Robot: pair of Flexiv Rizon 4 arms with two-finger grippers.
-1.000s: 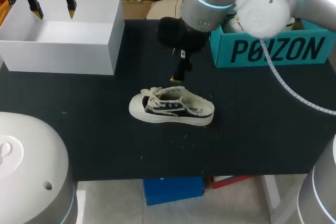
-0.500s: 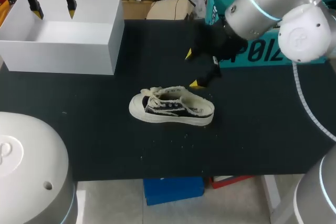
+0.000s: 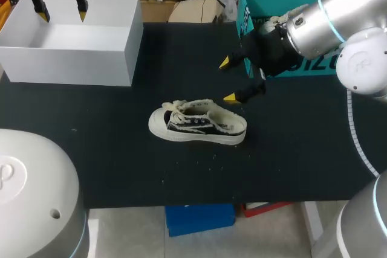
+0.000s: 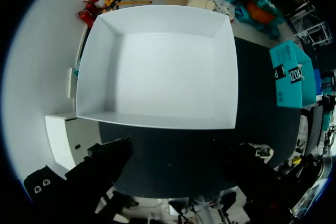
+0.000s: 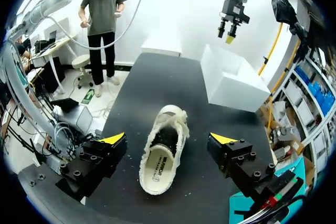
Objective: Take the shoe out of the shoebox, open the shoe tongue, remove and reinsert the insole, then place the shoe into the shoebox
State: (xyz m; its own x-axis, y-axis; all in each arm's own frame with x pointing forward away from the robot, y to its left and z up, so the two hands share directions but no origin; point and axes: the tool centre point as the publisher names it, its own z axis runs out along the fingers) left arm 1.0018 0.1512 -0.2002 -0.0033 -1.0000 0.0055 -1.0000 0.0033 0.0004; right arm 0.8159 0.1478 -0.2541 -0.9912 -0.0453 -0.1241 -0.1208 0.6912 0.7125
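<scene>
A cream and black low sneaker (image 3: 198,124) lies on the black table, toe to the left, with its insole showing inside (image 5: 163,153). My right gripper (image 3: 228,80) hangs open just behind and above the heel, its yellow tips apart and empty. In the right wrist view the shoe lies ahead of this gripper (image 5: 169,139), between the lines of its fingers and untouched. The white open shoebox (image 3: 66,34) stands empty at the back left. My left gripper (image 3: 60,7) hovers open over it, looking down into the box (image 4: 157,66).
A teal box (image 3: 314,28) stands at the back right, close behind my right arm. It also shows in the left wrist view, beyond the white box (image 4: 291,74). Bare black table (image 3: 121,167) lies in front of and left of the shoe.
My right arm has swung from above the shoe's back to the right. Its gripper has turned so its fingers point left at the heel. The left arm and shoe have not moved.
</scene>
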